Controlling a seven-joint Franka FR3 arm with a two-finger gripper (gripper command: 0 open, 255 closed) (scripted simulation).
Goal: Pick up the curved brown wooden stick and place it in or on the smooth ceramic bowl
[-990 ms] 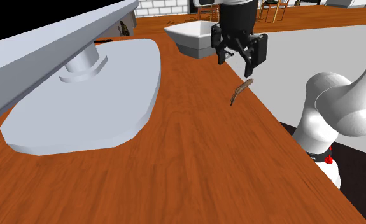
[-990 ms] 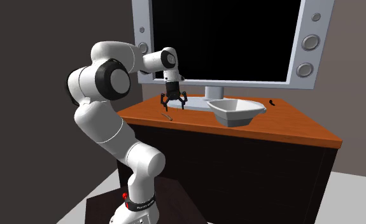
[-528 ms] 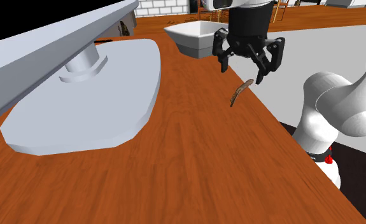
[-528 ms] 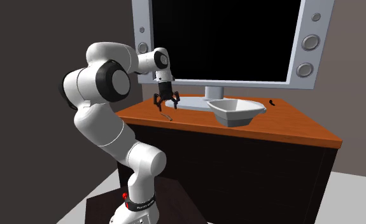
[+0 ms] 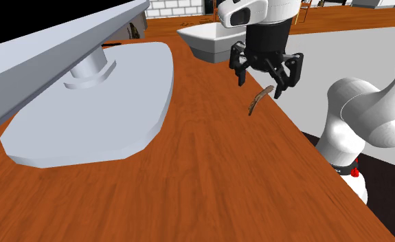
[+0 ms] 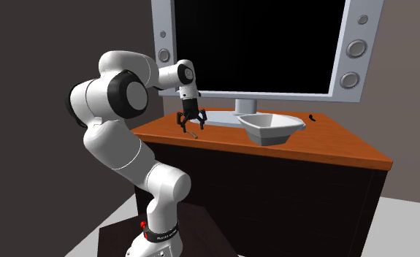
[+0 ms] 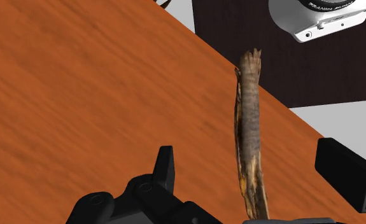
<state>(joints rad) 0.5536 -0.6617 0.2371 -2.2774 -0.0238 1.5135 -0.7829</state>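
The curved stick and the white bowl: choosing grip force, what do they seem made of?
Curved brown stick: looks like rough matte wood, with streaky bark-like grain. Angular white bowl: smooth, plain, untextured; possibly ceramic, but the look leaves it open.

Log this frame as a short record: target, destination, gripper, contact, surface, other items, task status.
target: curved brown wooden stick, lying flat near the tabletop's edge
destination: white angular bowl, farther along the tabletop, apart from the stick
gripper: black two-finger gripper, open, above the stick
contact: none; the fingers stand either side of the stick without touching it
surface: reddish-brown wooden tabletop
other items: large grey monitor base
status: stick not yet grasped
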